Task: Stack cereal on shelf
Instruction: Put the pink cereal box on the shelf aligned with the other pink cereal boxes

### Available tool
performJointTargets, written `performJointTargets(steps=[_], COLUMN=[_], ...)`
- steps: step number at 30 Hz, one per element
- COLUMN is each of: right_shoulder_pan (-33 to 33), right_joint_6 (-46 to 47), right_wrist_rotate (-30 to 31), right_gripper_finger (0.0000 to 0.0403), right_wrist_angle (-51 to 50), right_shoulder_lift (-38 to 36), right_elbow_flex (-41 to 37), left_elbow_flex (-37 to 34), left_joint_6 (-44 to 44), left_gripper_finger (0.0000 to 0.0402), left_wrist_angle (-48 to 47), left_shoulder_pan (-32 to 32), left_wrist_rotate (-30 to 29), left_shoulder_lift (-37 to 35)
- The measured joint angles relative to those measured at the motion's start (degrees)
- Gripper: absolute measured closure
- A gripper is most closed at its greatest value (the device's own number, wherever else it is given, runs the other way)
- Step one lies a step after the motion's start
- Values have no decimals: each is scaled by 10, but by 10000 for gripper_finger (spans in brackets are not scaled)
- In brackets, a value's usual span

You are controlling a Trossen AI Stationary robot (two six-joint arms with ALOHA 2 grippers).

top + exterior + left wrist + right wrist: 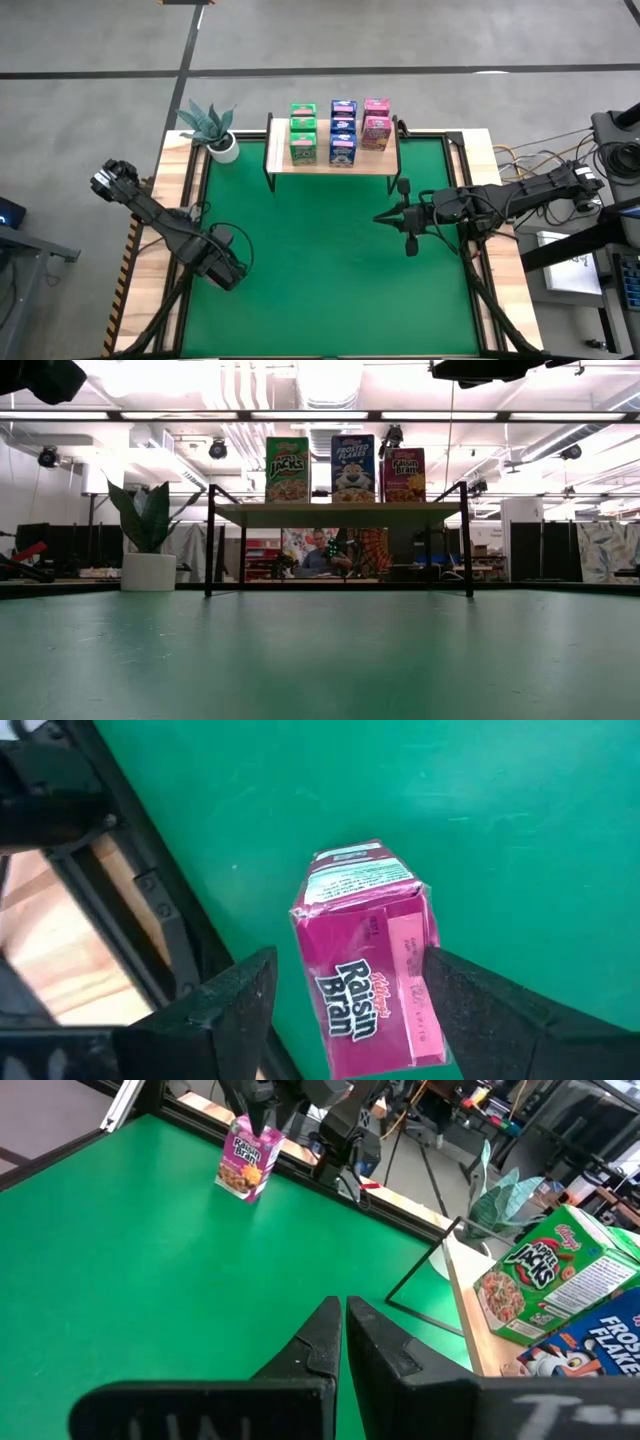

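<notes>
Room: the low view looks across the green table [320,660] into a workshop with ceiling lights and ducts; a person [320,555] sits far off, seen under the shelf.
Shelf: light wood plank [333,160] on thin black legs, at the far edge of the table, centre.
Cereal on shelf: the high view shows green boxes [303,133] on the left, blue boxes [343,132] in the middle and pink boxes [376,124] on the right; the low view shows only one front of each colour.
Loose box: a pink Raisin Bran box [368,960] stands on the green mat near the left edge. The high view hides it under the left arm; the right wrist view shows it upright, far across the table.
Left gripper [350,1010]: over the near left part of the table, fingers part open above the pink box, a gap showing on the left side only.
Right gripper [343,1335]: waiting over the right side of the table, fingers pressed together, empty.
Plant: a potted plant [212,128] just left of the shelf.
</notes>
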Motion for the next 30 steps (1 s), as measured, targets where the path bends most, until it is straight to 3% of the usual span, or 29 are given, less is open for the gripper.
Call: performJointTargets(steps=[30], right_shoulder_pan=[0], right_joint_6=[5], right_wrist_rotate=[1], right_gripper_finger=[394], right_wrist_angle=[-8], right_shoulder_lift=[0], right_elbow_flex=[0], left_elbow_flex=[27], left_joint_6=[11], left_gripper_finger=[169], left_wrist_angle=[-13], left_shoulder_pan=[0], left_wrist_rotate=[-7], left_shoulder_lift=[2])
